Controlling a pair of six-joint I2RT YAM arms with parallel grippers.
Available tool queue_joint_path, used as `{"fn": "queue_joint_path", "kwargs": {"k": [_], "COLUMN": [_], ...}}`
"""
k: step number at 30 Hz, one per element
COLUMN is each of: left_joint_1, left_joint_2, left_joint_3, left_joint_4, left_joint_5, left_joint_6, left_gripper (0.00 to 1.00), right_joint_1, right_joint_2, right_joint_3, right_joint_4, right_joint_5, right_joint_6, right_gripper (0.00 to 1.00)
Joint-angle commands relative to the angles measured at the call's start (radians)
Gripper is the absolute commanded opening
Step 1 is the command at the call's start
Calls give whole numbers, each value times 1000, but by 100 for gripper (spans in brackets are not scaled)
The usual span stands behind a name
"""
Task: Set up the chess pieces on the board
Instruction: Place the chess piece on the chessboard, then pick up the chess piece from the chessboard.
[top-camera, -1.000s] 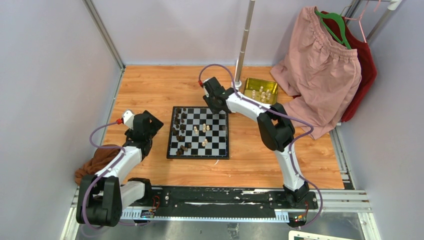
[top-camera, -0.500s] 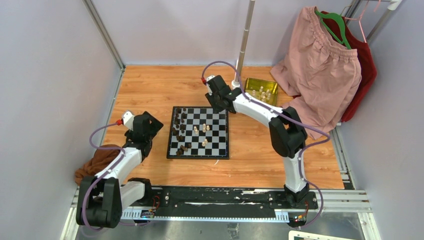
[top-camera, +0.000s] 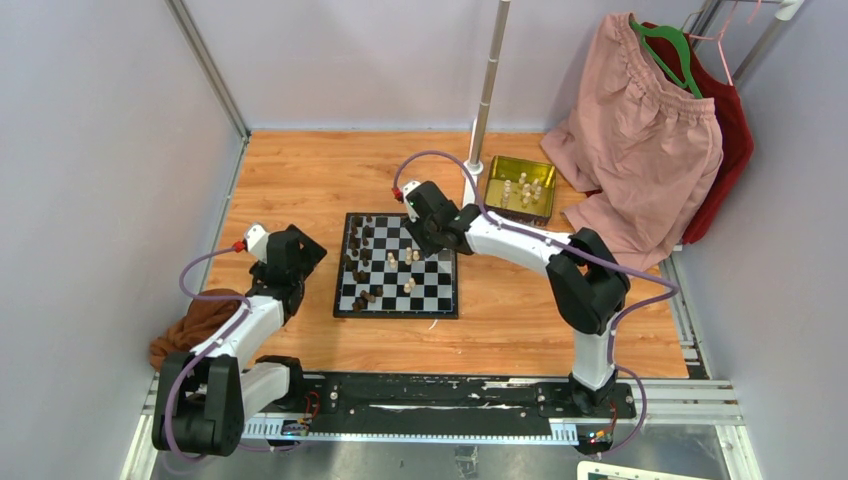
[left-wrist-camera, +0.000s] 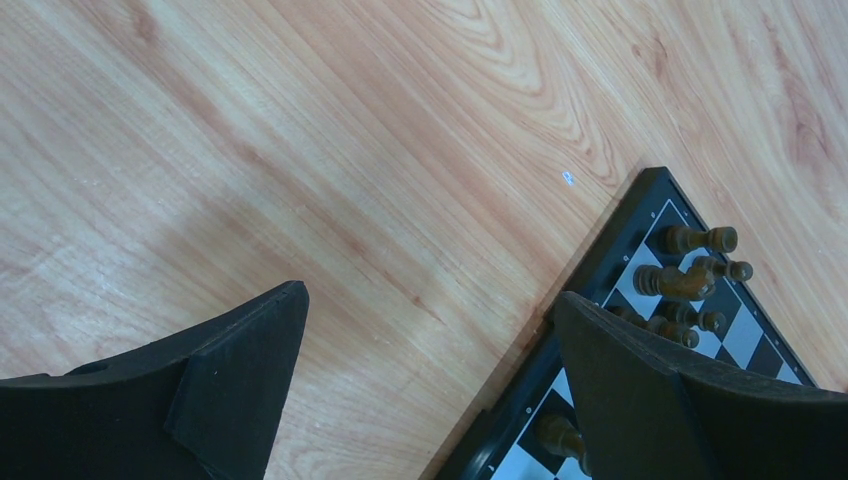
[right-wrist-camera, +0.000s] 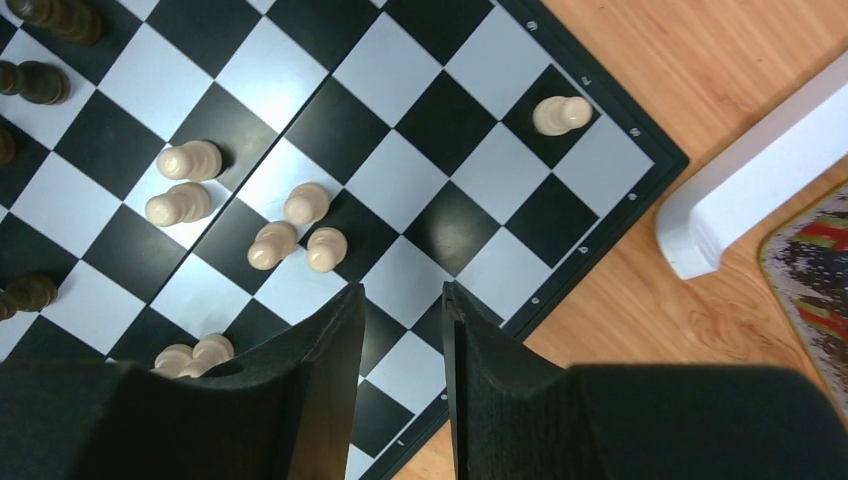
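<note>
**Black-and-white checks on orange wood**

The board (top-camera: 435, 295) has black and white checks inside a thin black border. The cream chess pieces (right-wrist-camera: 185, 160) look like pale wood, and the dark brown chess pieces (left-wrist-camera: 665, 280) are walnut-coloured. The table (top-camera: 300, 180) is warm orange with a wavy grain. The tin (top-camera: 500, 168) gleams gold. Pink shorts (top-camera: 650, 140) overlap a red garment (top-camera: 735, 130) on a green hanger (top-camera: 668, 45). A rust-brown cloth (top-camera: 195, 320) lies crumpled.

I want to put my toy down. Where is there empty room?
Bare wood behind the board, from the left wall to the pole, and the near strip between board and base rail. Crowded: dark pieces along the board's left, cream pieces mid-board.
</note>
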Motion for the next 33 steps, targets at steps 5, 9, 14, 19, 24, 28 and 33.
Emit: {"fn": "queue_joint_path", "kwargs": {"k": [5,9,14,19,24,28,33], "left_joint_1": [-4,-5,-4,-4,-4,-4,-4], "left_joint_2": [11,17,29,34,41,46,47], "left_joint_3": [-10,-9,-7,-5,-4,-3,-7], "left_joint_4": [32,37,43,45,50,51,51], "left_joint_5": [-26,-26,-23,-22,-22,-25,-24], "left_joint_6": [5,7,7,7,10,13,13], "left_gripper": [100,100,100,100,100,100,100], "right_joint_1": [52,62,64,65,64,64,65], "right_joint_2": [28,43,59,78,103,115,110], "right_joint_3": [-3,5,13,31,60,75,63], "right_joint_4": [38,38,38,35,27,20,18], "right_joint_5": [-23,-26,-26,-26,-28,-28,-24], "right_joint_6": [24,24,23,15,6,4,7], "right_gripper": [38,38,38,38,37,33,16]}}
